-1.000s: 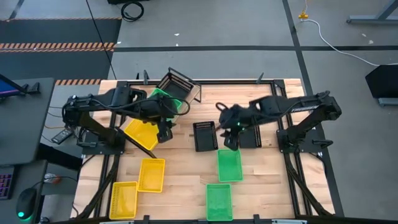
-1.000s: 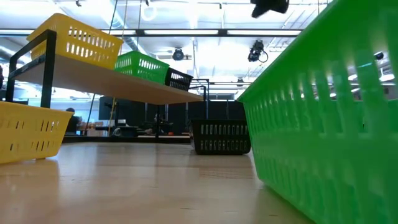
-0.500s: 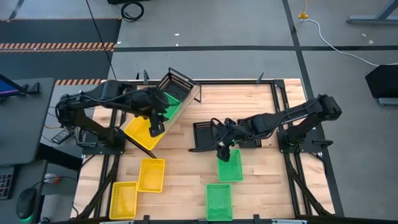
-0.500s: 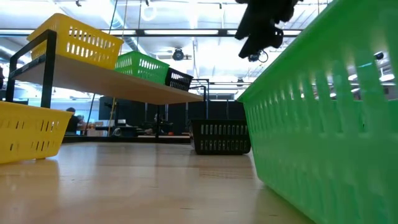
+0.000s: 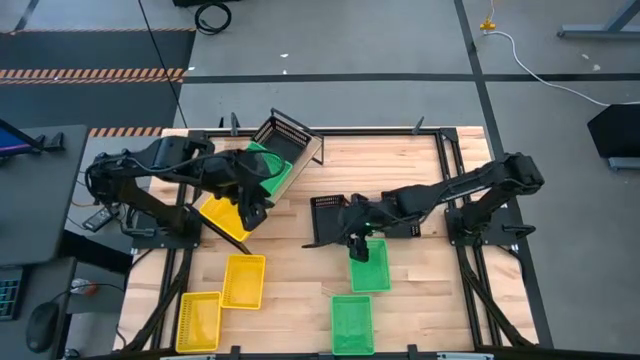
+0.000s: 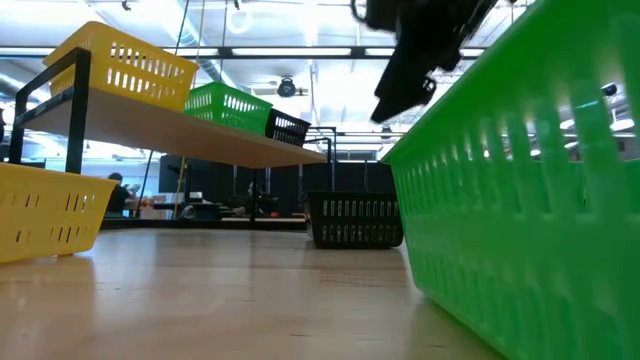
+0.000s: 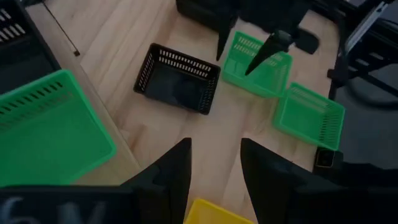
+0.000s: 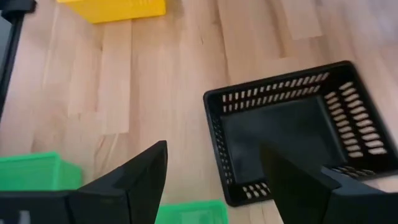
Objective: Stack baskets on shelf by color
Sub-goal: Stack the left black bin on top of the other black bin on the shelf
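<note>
**Right gripper over green basket, near black one**

I see my right gripper (image 5: 357,247) spread open, empty, just above a green basket's (image 5: 368,265) near edge; black basket (image 8: 289,140) just beside it. Left gripper (image 5: 250,213) open, empty, over the shelf (image 6: 200,138) holding 1 yellow basket (image 6: 122,62), 1 green, 1 black.

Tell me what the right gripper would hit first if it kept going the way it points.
Probably the bare wooden tabletop beside the black basket: the open right gripper points down at the strip of wood along that basket's rim. Depth is unclear, so a finger might clip the rim.
</note>
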